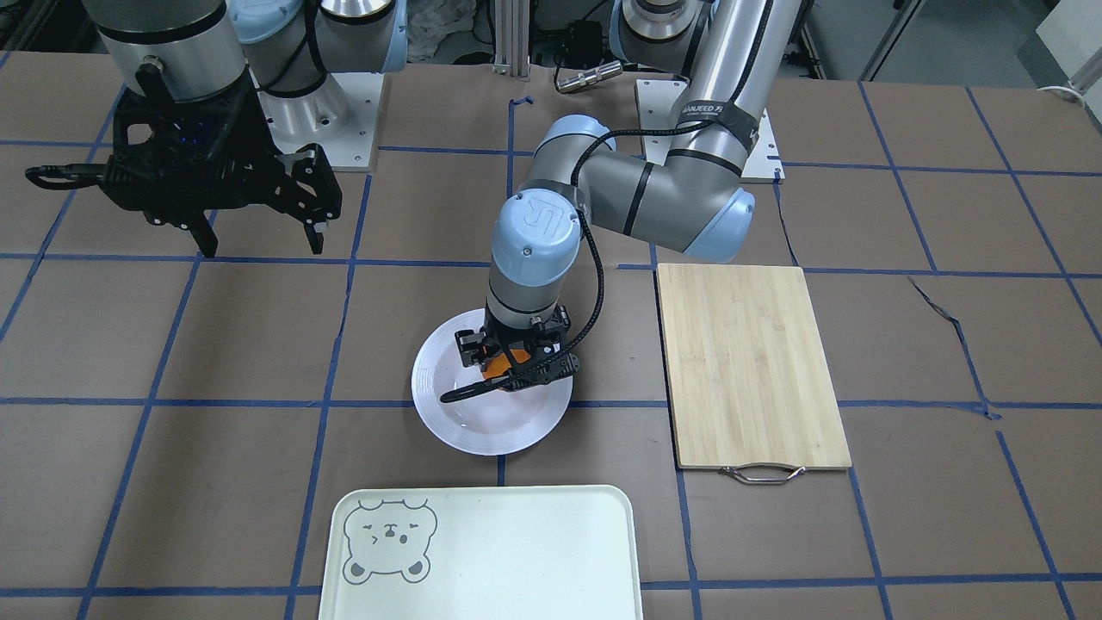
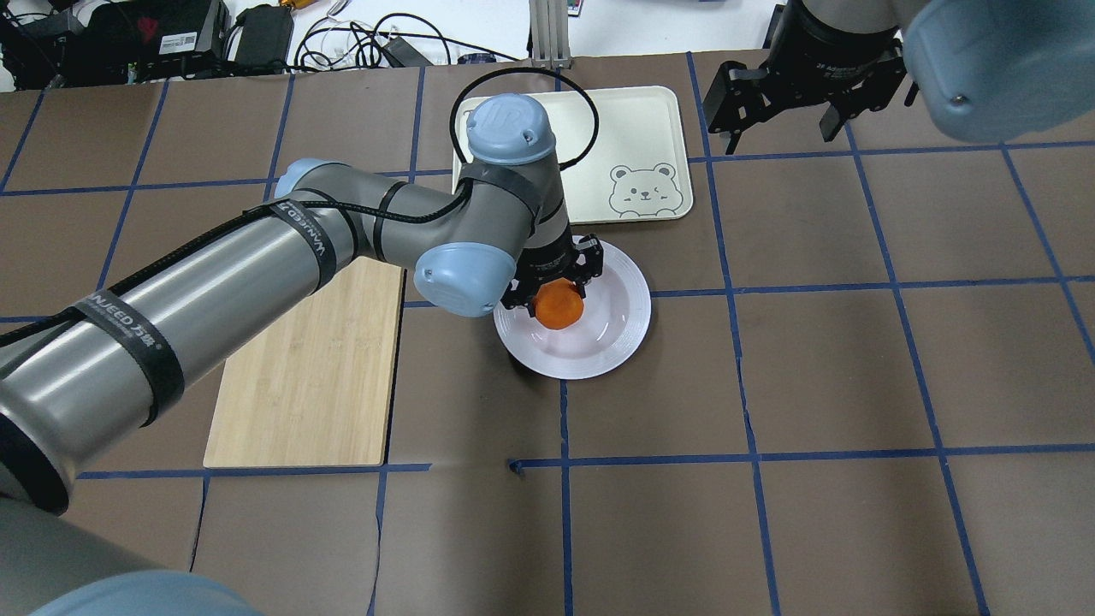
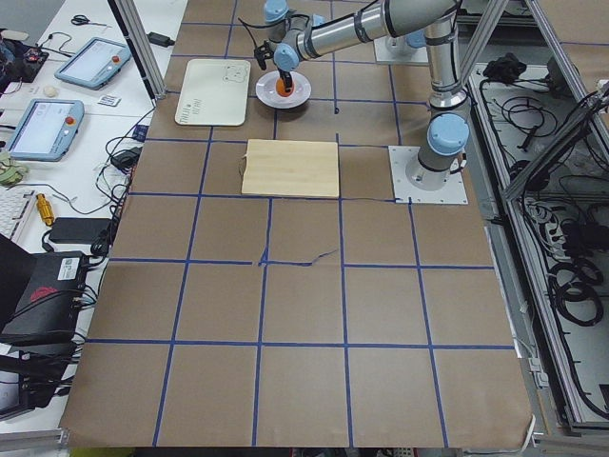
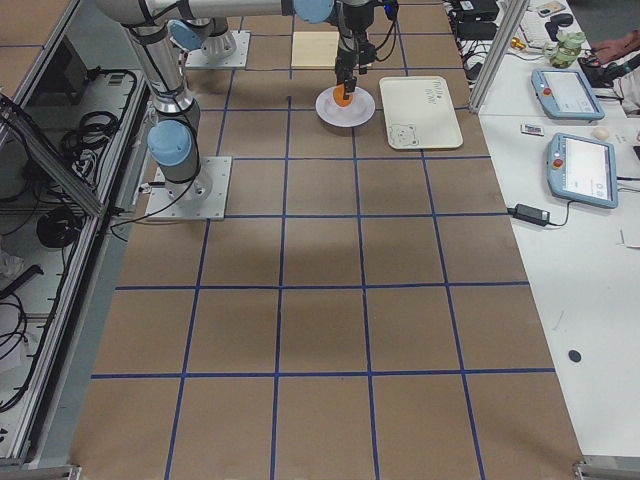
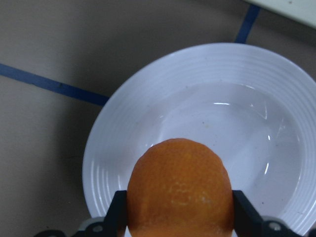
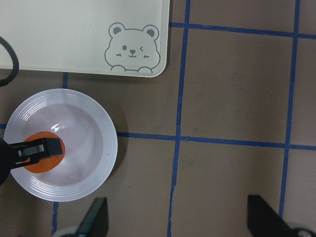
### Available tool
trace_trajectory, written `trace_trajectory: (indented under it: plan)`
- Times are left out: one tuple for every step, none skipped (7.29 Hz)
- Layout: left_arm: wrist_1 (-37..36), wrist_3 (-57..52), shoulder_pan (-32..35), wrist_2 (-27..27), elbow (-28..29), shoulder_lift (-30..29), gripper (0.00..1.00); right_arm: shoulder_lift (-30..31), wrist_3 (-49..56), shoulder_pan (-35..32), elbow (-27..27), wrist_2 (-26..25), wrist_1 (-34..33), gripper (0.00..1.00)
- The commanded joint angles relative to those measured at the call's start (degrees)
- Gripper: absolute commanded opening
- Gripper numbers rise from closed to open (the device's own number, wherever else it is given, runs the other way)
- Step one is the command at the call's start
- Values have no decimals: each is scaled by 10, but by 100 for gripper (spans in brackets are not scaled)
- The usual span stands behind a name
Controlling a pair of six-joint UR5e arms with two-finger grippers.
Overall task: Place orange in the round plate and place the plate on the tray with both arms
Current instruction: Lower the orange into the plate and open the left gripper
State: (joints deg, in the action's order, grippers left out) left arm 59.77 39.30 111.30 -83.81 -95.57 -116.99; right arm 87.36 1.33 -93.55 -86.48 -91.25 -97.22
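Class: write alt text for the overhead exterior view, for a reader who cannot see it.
The left gripper holds the orange over the white round plate, beside the bear-printed tray. The right gripper hangs open, off to the right.

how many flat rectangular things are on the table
2: the tray just beyond the plate, and the cutting board to the plate's left. None seems hidden.

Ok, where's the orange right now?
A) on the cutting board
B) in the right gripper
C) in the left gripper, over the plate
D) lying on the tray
C: the left gripper is clamped on both sides of the orange, directly over the plate. Whether the orange touches the plate can't be told.
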Motion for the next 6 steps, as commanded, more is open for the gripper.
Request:
trace_trajectory:
  plan:
    - [-3, 3, 4, -1, -1, -6, 80, -1, -2, -1, -1, 2, -1, 100]
    - [-3, 3, 5, -6, -1, -5, 100, -3, 2, 6, 1, 1, -9, 100]
    - [-3, 2, 5, -6, 1, -3, 100, -6, -2, 19, -1, 5, -7, 100]
    - [-3, -10, 1, -6, 3, 12, 100, -14, 0, 41, -1, 42, -3, 100]
    - [-3, -49, -14, -7, 6, 25, 100, -31, 1, 51, -4, 61, -4, 100]
    - [12, -82, -30, -5, 7, 48, 100, -59, -3, 51, -12, 83, -11, 100]
